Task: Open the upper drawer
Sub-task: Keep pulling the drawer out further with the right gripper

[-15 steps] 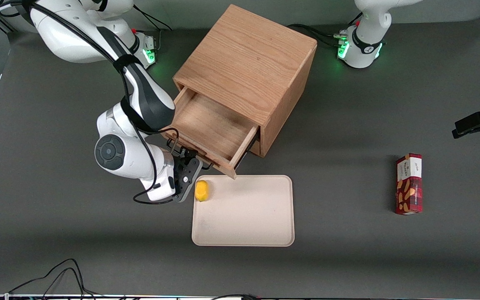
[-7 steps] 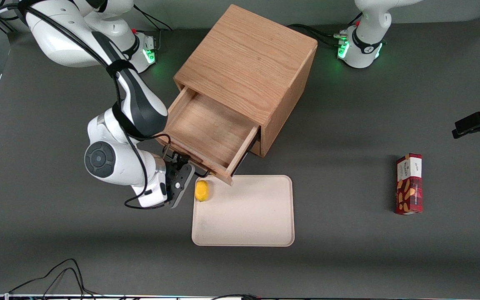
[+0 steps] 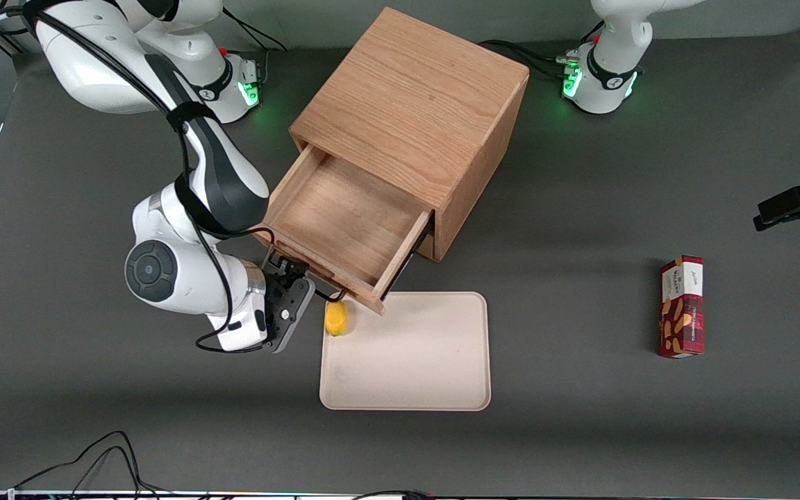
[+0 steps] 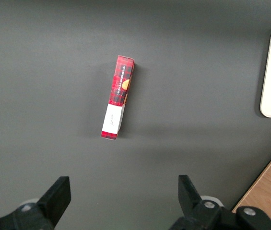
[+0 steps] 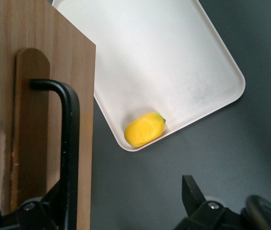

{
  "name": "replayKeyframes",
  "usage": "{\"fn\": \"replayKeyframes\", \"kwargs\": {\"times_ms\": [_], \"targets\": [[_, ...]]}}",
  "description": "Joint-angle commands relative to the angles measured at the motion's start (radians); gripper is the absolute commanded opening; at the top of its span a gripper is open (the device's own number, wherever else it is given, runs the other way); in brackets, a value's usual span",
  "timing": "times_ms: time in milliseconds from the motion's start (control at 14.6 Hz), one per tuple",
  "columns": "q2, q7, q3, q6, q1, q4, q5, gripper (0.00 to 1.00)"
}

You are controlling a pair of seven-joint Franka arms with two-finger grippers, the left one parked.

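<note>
Oak upper drawer [image 3: 344, 222] stands pulled out, bare inside; spread pincer [image 3: 294, 288] at its handle [image 5: 68, 143]; lemon [image 3: 335, 318] in tray [image 3: 414, 361].

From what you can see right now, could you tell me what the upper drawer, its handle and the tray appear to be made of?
The upper drawer, pulled out, looks like light oak: visible grain, matte finish. Its handle seems to be thin black metal or coated wire with a smooth sheen. The tray looks like cream plastic, matte and uniform, though that is uncertain. The claw sits at the drawer front.
</note>
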Motion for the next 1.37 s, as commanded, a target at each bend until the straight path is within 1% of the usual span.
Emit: {"fn": "replayKeyframes", "kwargs": {"times_ms": [0, 546, 1093, 1298], "targets": [[0.025, -0.023, 0.004, -0.024, -0.004, 0.052, -0.020, 1.00], [0.079, -0.016, 0.001, -0.022, -0.004, 0.136, -0.019, 1.00], [0.100, -0.023, -0.039, -0.019, -0.007, 0.175, -0.019, 1.00], [0.108, -0.020, -0.041, -0.017, -0.007, 0.189, -0.020, 1.00]]}}
